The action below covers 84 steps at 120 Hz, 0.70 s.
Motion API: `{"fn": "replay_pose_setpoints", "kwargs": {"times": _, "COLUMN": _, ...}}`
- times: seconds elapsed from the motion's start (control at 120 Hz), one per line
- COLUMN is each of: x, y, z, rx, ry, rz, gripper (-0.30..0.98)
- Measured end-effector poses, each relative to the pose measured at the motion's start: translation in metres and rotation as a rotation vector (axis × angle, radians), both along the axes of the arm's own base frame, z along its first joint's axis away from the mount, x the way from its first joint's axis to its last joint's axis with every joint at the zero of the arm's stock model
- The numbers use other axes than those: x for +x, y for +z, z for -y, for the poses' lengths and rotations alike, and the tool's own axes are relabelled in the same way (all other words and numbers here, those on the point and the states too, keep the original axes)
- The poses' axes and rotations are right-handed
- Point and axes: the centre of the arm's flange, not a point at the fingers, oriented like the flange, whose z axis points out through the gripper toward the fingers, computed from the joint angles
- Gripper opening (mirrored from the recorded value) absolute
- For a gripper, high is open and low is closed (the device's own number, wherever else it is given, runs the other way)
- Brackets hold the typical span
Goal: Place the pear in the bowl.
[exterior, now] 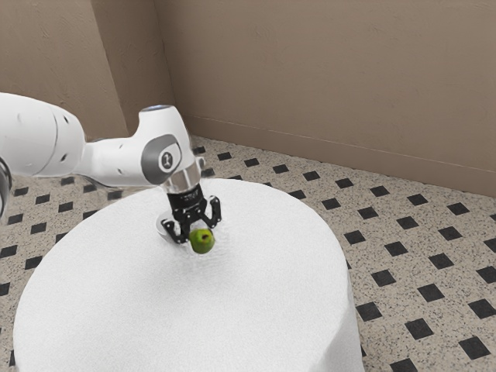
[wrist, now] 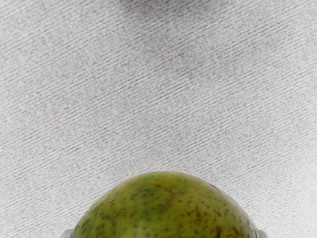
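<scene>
And here's the black 2-finger gripper [exterior: 198,233], pointed down over the round, white-clothed table [exterior: 186,310], and it has the fruit! The plump green pear [exterior: 202,241], speckled with brown, sits right at the fingertips, below the palm. Look at the hold: in the wrist view a grey pad [wrist: 66,234] meets 1 flank and its partner meets the other, so the 2 fingers [exterior: 215,211] are closed on the pear but stand well apart, parted by the fruit's full width. A sensible grip, I'd say, since pressure from 2 opposite sides should stop a rounded, smooth thing from rolling out. Is it clear of the cloth? Can't tell from here, folks. And the target, the pale, round bowl [exterior: 161,225], lies just beside the gripper, on the side toward the arm's base, partly hidden behind the hand. Nicely near, that, so the carry ought to be short. The pear is outside it, the job unfinished; this looks like the moment between grasp and lift. Next, my call: straight up, enough for the fruit's underside to pass the rim, then back toward the base and down. Go sideways too low and the pear could clip that rim, shoving the bowl or twisting the fruit loose.
</scene>
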Motion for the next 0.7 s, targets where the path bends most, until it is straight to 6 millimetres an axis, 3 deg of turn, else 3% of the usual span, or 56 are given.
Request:
{"fn": "replay_pose_setpoints", "kwargs": {"times": 0.117, "x": 0.014, "y": 0.028, "z": -0.047, "rx": 0.032, "ry": 0.060, "rz": 0.039, "gripper": 0.30}}
{"fn": "replay_pose_setpoints", "kwargs": {"times": 0.233, "x": 0.028, "y": 0.052, "z": -0.071, "rx": 0.054, "ry": 0.079, "rz": 0.072, "gripper": 0.28}}
{"fn": "replay_pose_setpoints", "kwargs": {"times": 0.525, "x": 0.024, "y": 0.039, "z": -0.109, "rx": 0.062, "ry": 0.122, "rz": 0.028, "gripper": 0.26}}
{"fn": "replay_pose_setpoints", "kwargs": {"times": 0.7, "x": 0.043, "y": 0.029, "z": -0.107, "rx": 0.064, "ry": 0.111, "rz": 0.029, "gripper": 0.24}}
